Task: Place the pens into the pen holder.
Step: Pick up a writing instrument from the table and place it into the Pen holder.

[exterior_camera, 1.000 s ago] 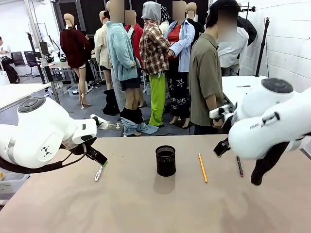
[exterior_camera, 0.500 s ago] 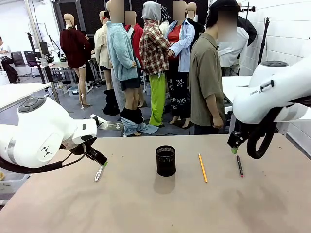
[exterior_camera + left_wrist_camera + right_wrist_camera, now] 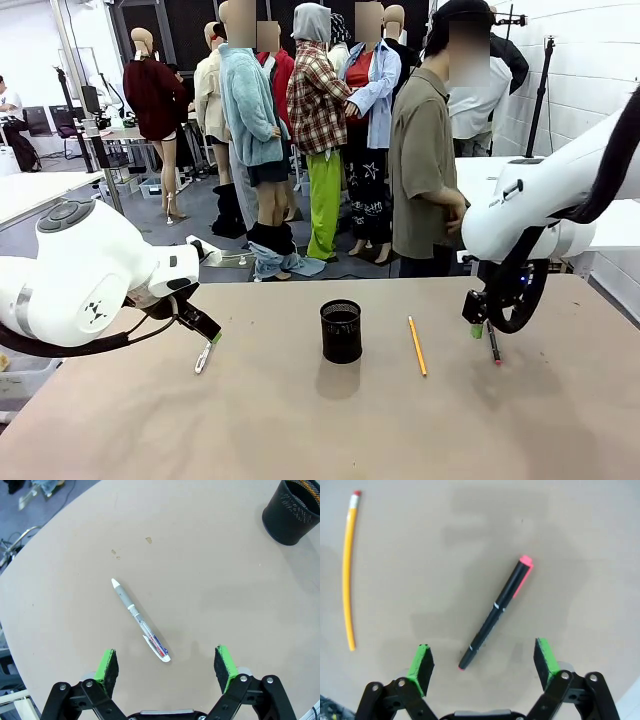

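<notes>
Front view: your left gripper (image 3: 207,335) hangs released just above the white pen (image 3: 203,357) on the left of the tabletop (image 3: 300,430), exactly where it was a second ago. The pen holder (image 3: 341,331) stands mid-table, and a pencil (image 3: 417,345) lies to its right. Your right gripper (image 3: 478,322) has swung down from up near the camera and now sits low over the black pen (image 3: 493,342). A person (image 3: 425,170) stands at the far edge.

Left wrist view: the fingers (image 3: 107,664) are spread wide and empty. The white pen (image 3: 140,622) lies slanted between them, with the pen holder (image 3: 292,510) well off to the right.

Right wrist view: the pads (image 3: 421,663) are apart, grasping nothing. The black pen (image 3: 497,611) lies between them, and the pencil (image 3: 349,570) lies apart on the left.
</notes>
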